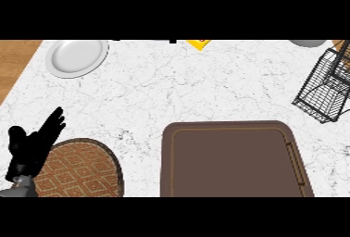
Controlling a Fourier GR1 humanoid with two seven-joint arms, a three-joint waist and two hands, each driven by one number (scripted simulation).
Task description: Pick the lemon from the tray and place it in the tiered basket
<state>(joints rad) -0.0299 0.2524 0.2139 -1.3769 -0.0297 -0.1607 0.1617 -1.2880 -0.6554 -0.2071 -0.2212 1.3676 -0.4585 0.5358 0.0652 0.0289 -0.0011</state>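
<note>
White marble desk (205, 92) fills the view, wood strip at far left edge. Left hand (31, 143) sits at the lower left, black fingers straight and pointing up, holding nothing, just parked at rest over the edge of a round woven mat (82, 169) with a diamond pattern; looks like it is kept out of the way. Right hand not visible anywhere. Outward from the hand: brown tray (236, 159) just right of the mat, rectangular, raised rim, and its surface shows nothing on it — no lemon on the tray. Black wire tiered basket (328, 85) stands at the right edge, well apart from the tray, partly cut off; cannot tell whether anything lies inside it. White plate (77, 56) top left, bare. A grey rounded thing (308, 42) at the top right is cut by the edge, unclear what. Small yellow shape (199, 44) at the top edge, middle, angular and mostly cropped — could be the lemon, but it is too cut off to say, and it lies far from both tray and basket. Judgement: pick step is not underway here.
</note>
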